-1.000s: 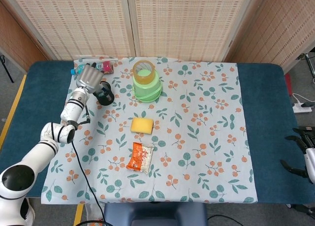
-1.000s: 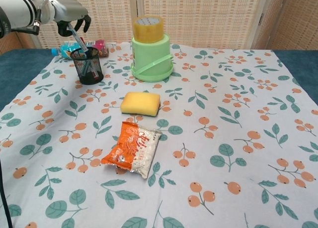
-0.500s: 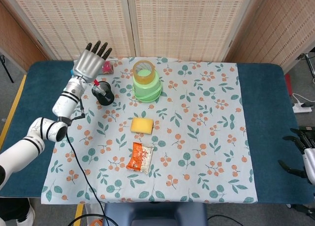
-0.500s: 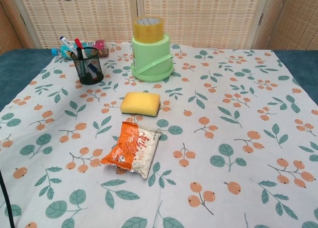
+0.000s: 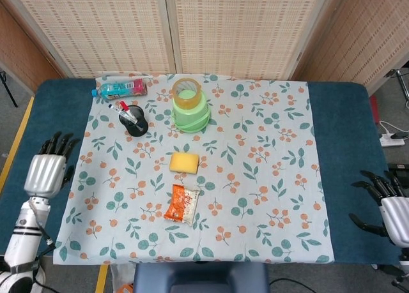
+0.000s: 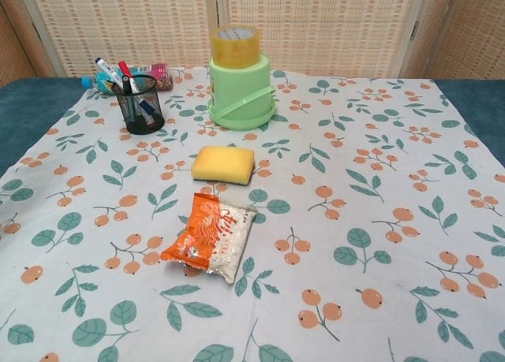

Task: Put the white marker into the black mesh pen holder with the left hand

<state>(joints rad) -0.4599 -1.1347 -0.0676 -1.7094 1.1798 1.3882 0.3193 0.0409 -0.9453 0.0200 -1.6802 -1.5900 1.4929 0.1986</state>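
The black mesh pen holder (image 6: 140,104) stands on the floral tablecloth (image 5: 255,178) with the white marker (image 6: 106,68) leaning out of its top beside a red-capped pen (image 6: 124,69). Just behind the holder lies a plastic bottle (image 5: 120,88); to its right sits a green bucket (image 5: 190,115) with a tape roll (image 5: 186,92) on top. Nearer the front edge than the holder are a yellow sponge (image 5: 184,163) and an orange snack packet (image 5: 181,203). The left hand (image 5: 46,172) hovers well away from the holder, over the blue table edge, fingers straight and spread, holding nothing. The right hand (image 5: 391,207) hovers at the right edge, fingers apart, empty.
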